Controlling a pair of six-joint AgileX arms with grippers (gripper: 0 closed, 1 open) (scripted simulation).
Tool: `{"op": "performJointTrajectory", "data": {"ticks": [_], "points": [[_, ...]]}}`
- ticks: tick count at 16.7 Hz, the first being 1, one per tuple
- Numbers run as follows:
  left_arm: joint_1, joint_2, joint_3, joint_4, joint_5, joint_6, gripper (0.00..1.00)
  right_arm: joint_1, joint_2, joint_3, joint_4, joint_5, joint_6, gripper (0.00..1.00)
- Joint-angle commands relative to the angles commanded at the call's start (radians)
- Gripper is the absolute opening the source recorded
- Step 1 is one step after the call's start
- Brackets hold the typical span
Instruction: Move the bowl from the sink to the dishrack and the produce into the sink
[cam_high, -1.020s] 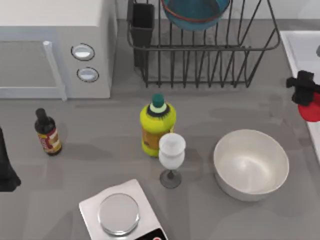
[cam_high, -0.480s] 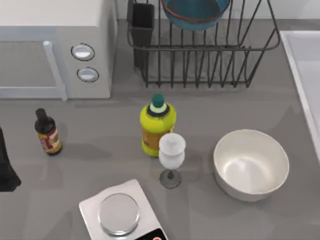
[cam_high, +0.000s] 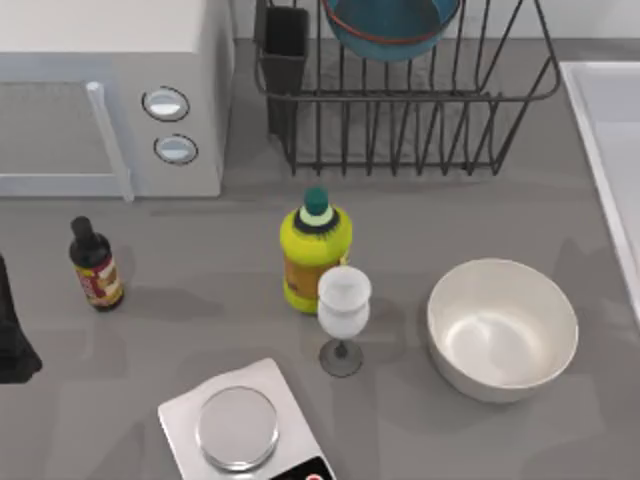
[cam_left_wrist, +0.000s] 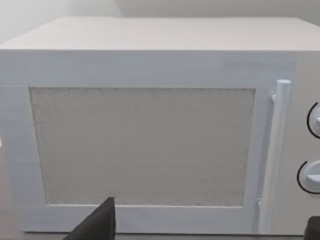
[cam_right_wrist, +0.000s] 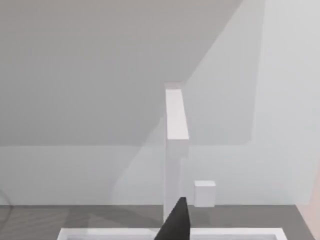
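Since a second ago the right gripper and the red produce it carried have gone from the right edge of the top view, above the sink rim (cam_high: 600, 150); half a second ago they were already out of that view, and the rest of the table has not moved.

Nearest the camera side sit a scale (cam_high: 240, 428) at the front edge, a wine glass (cam_high: 343, 312) and a white bowl (cam_high: 502, 328), with a yellow bottle (cam_high: 314, 250) just behind the glass and a small dark bottle (cam_high: 96, 266) toward the left. The left arm (cam_high: 12, 335) rests at the left edge — parked, facing the microwave door (cam_left_wrist: 142, 145). In its wrist view the left gripper (cam_left_wrist: 205, 227) shows one dark fingertip and a corner of the other far apart, so it is spread wide.

The right wrist view shows a single dark finger (cam_right_wrist: 175, 222) of the right gripper over the far rim of the sink, facing a white faucet (cam_right_wrist: 175, 150) — whether it is spread or pressed together I cannot tell.

Open grey counter lies between the white bowl and the sink.

Farthest back, the dishrack (cam_high: 420, 110) holds the bowl (cam_high: 390, 25), with the microwave (cam_high: 110, 90) to its left.
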Motion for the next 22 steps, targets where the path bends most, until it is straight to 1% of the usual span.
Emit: {"op": "performJointTrajectory", "data": {"ticks": [5, 8, 11, 18, 20, 22], "points": [[0.000, 0.000, 0.000, 0.000, 0.000, 0.000, 1.00, 0.004, 0.006, 0.004, 0.000, 0.002, 0.002, 0.00], [0.000, 0.000, 0.000, 0.000, 0.000, 0.000, 1.00, -0.002, 0.075, -0.003, 0.069, 0.004, 0.002, 0.00], [0.000, 0.000, 0.000, 0.000, 0.000, 0.000, 1.00, -0.007, 0.223, -0.020, 0.231, 0.002, 0.001, 0.00], [0.000, 0.000, 0.000, 0.000, 0.000, 0.000, 1.00, -0.005, 0.613, -0.084, 0.709, 0.005, -0.002, 0.00], [0.000, 0.000, 0.000, 0.000, 0.000, 0.000, 1.00, -0.003, 0.685, -0.098, 0.788, 0.007, -0.003, 0.00], [0.000, 0.000, 0.000, 0.000, 0.000, 0.000, 1.00, -0.002, 0.721, -0.106, 0.825, 0.009, -0.004, 0.00]]}}
